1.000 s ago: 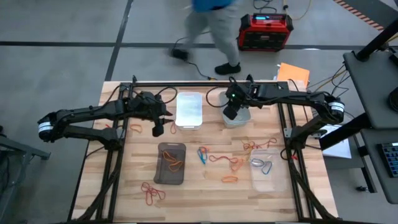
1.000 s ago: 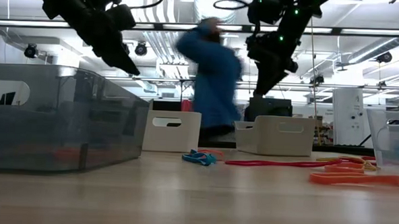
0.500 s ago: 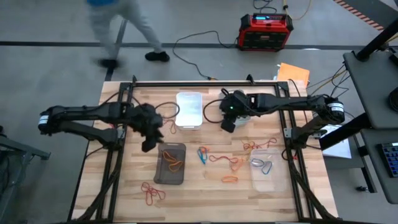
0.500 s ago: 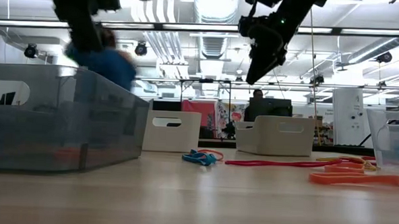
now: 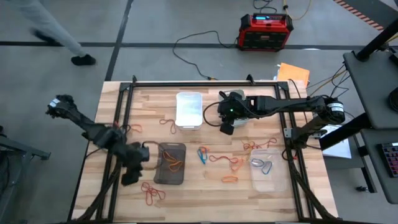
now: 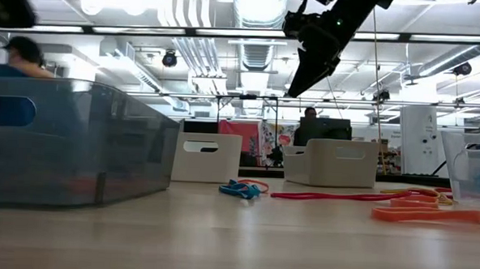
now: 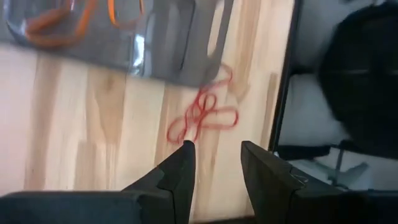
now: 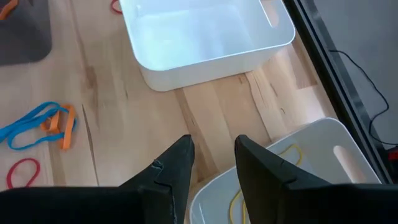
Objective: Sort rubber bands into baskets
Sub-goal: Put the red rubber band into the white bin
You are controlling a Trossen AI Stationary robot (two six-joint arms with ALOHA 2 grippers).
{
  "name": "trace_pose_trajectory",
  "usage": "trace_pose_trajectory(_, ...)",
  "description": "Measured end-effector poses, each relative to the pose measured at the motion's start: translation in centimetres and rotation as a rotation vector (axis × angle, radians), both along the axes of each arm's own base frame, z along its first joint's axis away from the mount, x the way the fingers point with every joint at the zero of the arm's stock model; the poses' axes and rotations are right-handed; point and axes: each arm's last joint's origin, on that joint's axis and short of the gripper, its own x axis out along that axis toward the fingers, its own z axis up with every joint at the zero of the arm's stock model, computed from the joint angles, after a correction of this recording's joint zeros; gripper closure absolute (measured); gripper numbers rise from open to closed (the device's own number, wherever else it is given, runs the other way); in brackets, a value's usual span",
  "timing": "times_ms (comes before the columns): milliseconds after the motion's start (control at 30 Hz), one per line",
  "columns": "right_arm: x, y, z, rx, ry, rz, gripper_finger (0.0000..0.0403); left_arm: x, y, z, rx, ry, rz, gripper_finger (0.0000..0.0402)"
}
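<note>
While the left pincer (image 7: 214, 163) hangs narrowly parted over red rubber bands (image 7: 202, 118), the right pincer (image 8: 211, 157) hangs slightly open and empty.

Robotics lab / open workshop floor.
Exposed ceiling ducts (image 6: 258, 9), grey concrete floor (image 5: 155, 25) with taped lines, wooden table (image 5: 211, 186) on black frame, person (image 6: 308, 114) at monitor (far back).

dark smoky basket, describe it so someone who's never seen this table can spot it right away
On the wooden table, look at the near left half, just beside the left claw. The dark smoky basket lies there with orange rubber bands inside. It is the only dark see-through tray; the white basket, light grey basket and clear basket are pale.
</note>
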Motion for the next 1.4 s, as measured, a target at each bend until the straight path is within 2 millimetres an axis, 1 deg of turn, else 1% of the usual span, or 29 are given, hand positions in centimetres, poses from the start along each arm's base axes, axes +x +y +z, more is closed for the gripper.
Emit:
trace_pose_trajectory(133,0.1,0.1,0.0,-0.001,-0.009,0.002,0.0293,-1.0,-2.1,-0.9,0.057,0.030,0.019,0.0287)
trace_pose_trajectory(233,0.3,0.0,0.2,-0.007,-0.043,0.002,0.0293,-1.3,-3.6,-2.1,0.087,0.053,0.024,0.0287)
trace_pose_trajectory(433,0.7,0.0,0.5,-0.018,-0.092,0.006,0.0284,-0.8,-6.2,-5.5,0.141,0.040,-0.003,0.0287)
trace_pose_trajectory(567,0.7,0.0,0.6,-0.020,-0.099,0.008,0.0279,-0.4,-7.3,-7.3,0.207,0.052,-0.019,0.0287)
trace_pose_trajectory(733,0.7,0.0,0.5,-0.019,-0.099,0.008,0.0273,-0.3,-8.0,-8.8,0.287,0.061,-0.040,0.0287)
trace_pose_trajectory(933,0.7,0.0,0.5,-0.020,-0.098,0.008,0.0271,0.0,-8.1,-10.3,0.355,0.066,-0.049,0.0287)
trace_pose_trajectory(1167,0.7,0.0,0.5,-0.021,-0.098,0.010,0.0270,-0.2,-8.3,-11.9,0.321,0.041,-0.042,0.0287)
trace_pose_trajectory(1300,0.7,-0.1,0.5,-0.022,-0.097,0.011,0.0269,-0.6,-8.3,-13.0,0.286,0.027,-0.027,0.0287)
trace_pose_trajectory(1400,0.7,-0.1,0.5,-0.022,-0.097,0.011,0.0272,-0.9,-8.3,-13.4,0.269,0.026,-0.012,0.0287)
